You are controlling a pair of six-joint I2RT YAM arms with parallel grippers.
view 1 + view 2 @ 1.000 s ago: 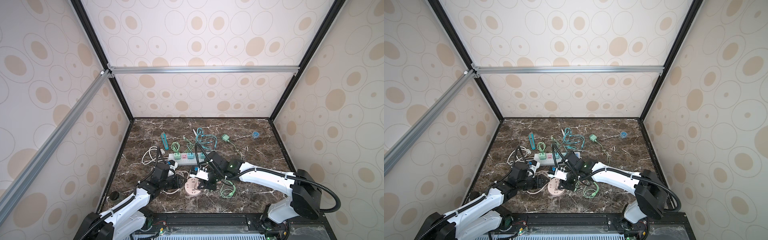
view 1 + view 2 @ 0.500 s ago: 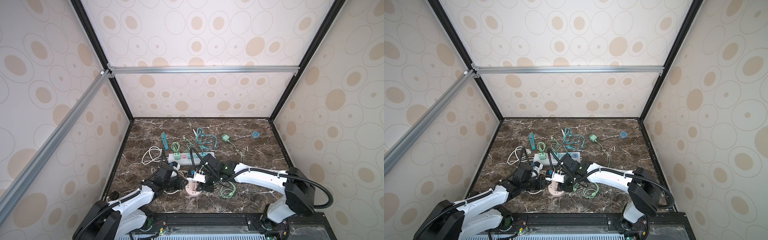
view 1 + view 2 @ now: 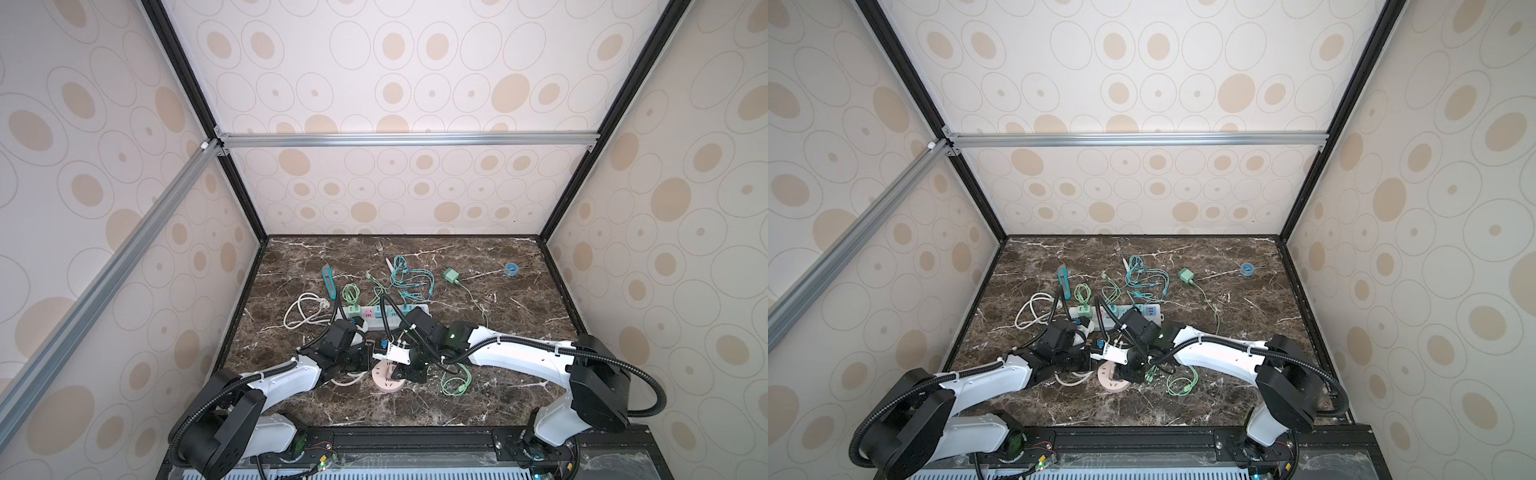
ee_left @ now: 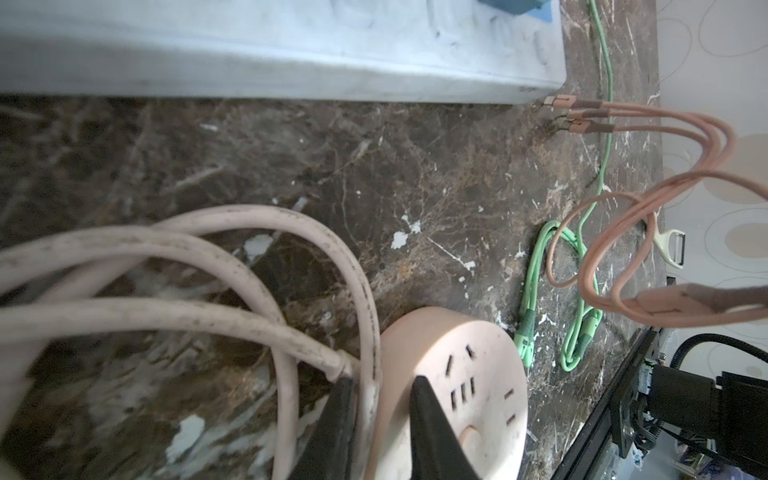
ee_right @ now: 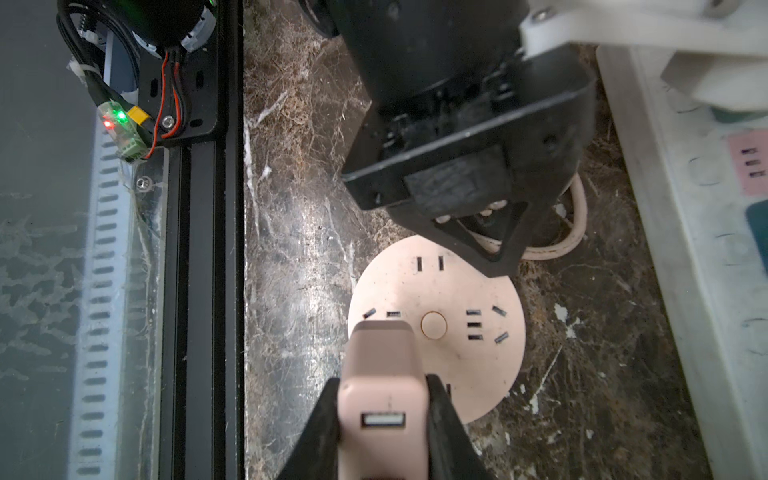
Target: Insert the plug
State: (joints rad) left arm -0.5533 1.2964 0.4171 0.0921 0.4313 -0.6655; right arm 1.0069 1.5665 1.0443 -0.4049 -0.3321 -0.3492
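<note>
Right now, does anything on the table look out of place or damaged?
Nothing broken or spilled. The teal cables lie tangled beyond the white power strip, and the cream cord of the round pink socket, by the left gripper, is speckled with grime. The pink charger in the right gripper looks fine.

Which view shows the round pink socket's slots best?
The right wrist view: the round pink socket faces the camera, slots sharp, part hidden behind the pink plug. The left wrist view shows it obliquely, behind a finger. Both top views show it small and partly covered.
</note>
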